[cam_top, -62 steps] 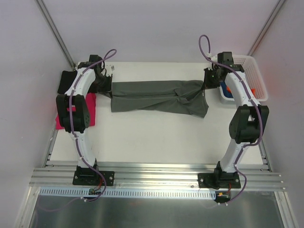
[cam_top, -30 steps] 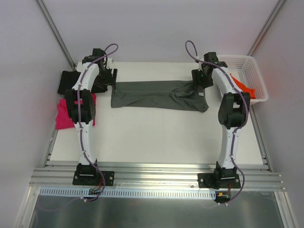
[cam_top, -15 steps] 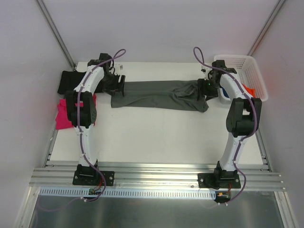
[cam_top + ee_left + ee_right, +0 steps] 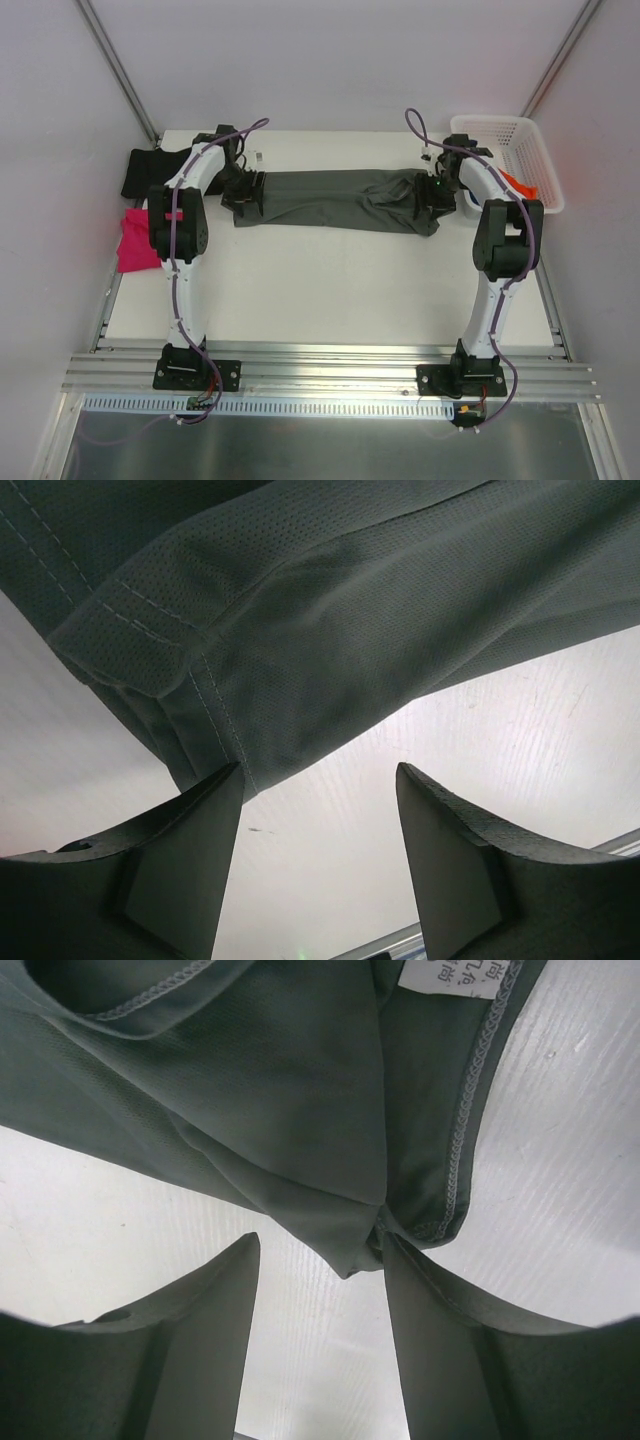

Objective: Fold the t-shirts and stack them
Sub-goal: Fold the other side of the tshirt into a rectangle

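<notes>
A dark grey t-shirt [image 4: 330, 200] lies folded into a long strip across the far half of the table. My left gripper [image 4: 246, 190] is at its left end, open. In the left wrist view the shirt's stitched hem [image 4: 200, 670] lies just beyond the left gripper [image 4: 320, 772], with bare table between the fingers. My right gripper [image 4: 434, 194] is open at the shirt's right end. There a cloth corner [image 4: 350, 1245] reaches between the tips of the right gripper [image 4: 320, 1245], and the pale neck label [image 4: 450, 975] shows. A black t-shirt [image 4: 150, 170] and a magenta one [image 4: 133, 242] lie at the left.
A white lattice basket [image 4: 525, 140] stands at the back right corner with an orange t-shirt [image 4: 518, 186] in it. Bare white table [image 4: 330, 290] stretches in front of the grey shirt. The table's aluminium rail [image 4: 330, 365] runs along the near edge.
Both grippers have come forward and down onto the ends of the grey shirt. Their jaws have opened wide. The shirt itself lies as before.
</notes>
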